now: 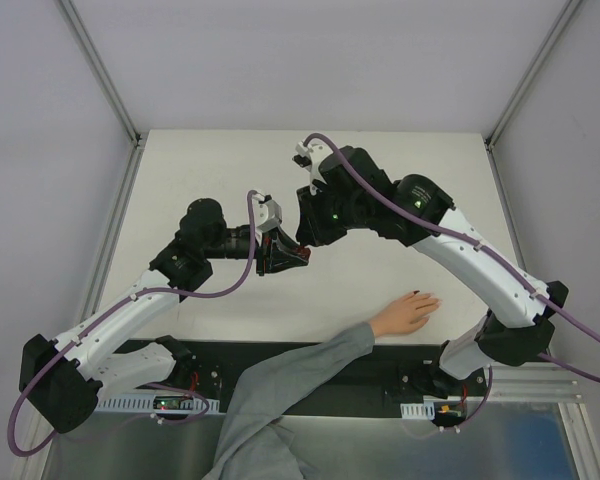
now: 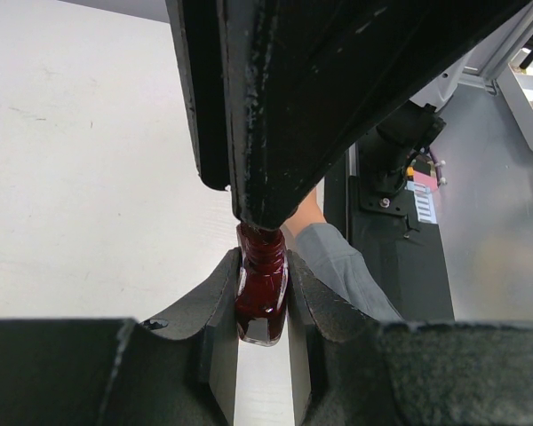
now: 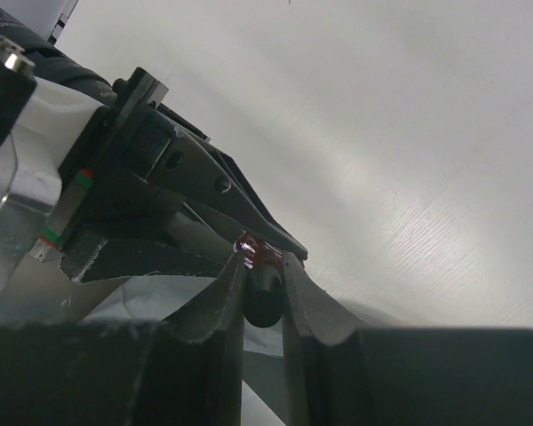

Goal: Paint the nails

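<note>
resting flat on the white table [image 1: 230, 180] just past my bases, the bare, light-skinned hand [image 1: 405, 313] in a grey sleeve [image 1: 300, 370] points right; its nails [image 1: 432, 301] are too tiny to make out. farther out, my left gripper [image 2: 262, 266] clamps a dark red bottle [image 2: 263, 311], and my right gripper [image 3: 262, 280] pinches the black cap [image 3: 263, 300].

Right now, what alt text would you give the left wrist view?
The left claw grips a dark red bottle, with the right claw closed over the bottle's top. Behind lie a grey sleeve and white table.
</note>
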Tool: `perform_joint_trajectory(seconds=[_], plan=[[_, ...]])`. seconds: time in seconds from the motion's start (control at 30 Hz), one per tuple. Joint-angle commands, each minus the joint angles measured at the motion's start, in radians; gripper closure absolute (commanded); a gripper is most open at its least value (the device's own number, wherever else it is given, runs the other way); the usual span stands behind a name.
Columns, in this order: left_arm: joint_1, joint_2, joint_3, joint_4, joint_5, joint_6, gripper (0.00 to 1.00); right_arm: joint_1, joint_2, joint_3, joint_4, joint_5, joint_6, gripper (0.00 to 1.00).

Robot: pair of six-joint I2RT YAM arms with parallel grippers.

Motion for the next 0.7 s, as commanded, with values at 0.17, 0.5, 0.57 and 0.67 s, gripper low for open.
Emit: perform_joint_trajectory(seconds=[0.17, 0.5, 0.57, 0.67], plan=[[-0.009, -0.015, 0.034, 0.032, 0.021, 0.020, 1.00, 0.004, -0.010, 0.015, 0.007, 0.045, -0.009, 1.00], [-0.009, -0.015, 0.034, 0.032, 0.019, 0.018, 1.00, 0.004, 0.007, 0.045, 0.006, 0.034, -0.015, 0.99], [-0.009, -0.015, 0.034, 0.032, 0.019, 0.018, 1.00, 0.004, 0.008, 0.048, 0.003, 0.029, -0.016, 1.00], [-0.009, -0.014, 0.034, 0.032, 0.021, 0.020, 1.00, 0.004, 0.013, 0.047, 0.001, 0.023, -0.015, 0.99]])
